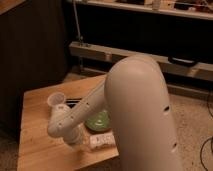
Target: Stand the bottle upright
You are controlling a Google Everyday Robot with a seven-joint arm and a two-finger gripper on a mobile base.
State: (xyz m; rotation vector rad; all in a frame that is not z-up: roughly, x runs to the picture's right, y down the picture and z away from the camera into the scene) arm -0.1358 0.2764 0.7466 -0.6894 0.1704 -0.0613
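Observation:
The small white bottle [101, 140] lies on its side on the wooden table [37, 115], near the table's front edge and just in front of the green bowl [98, 120]. My gripper [84, 141] is at the end of the white arm, low over the table and right at the bottle's left end. The wrist and arm hide most of the gripper. The big white arm [135, 110] fills the right half of the view.
A translucent white cup [55, 100] stands upright behind the wrist. A long dark flat bar [76, 102] lies between the cup and the arm. The table's front edge is close to the bottle. A dark cabinet stands to the left, shelving behind.

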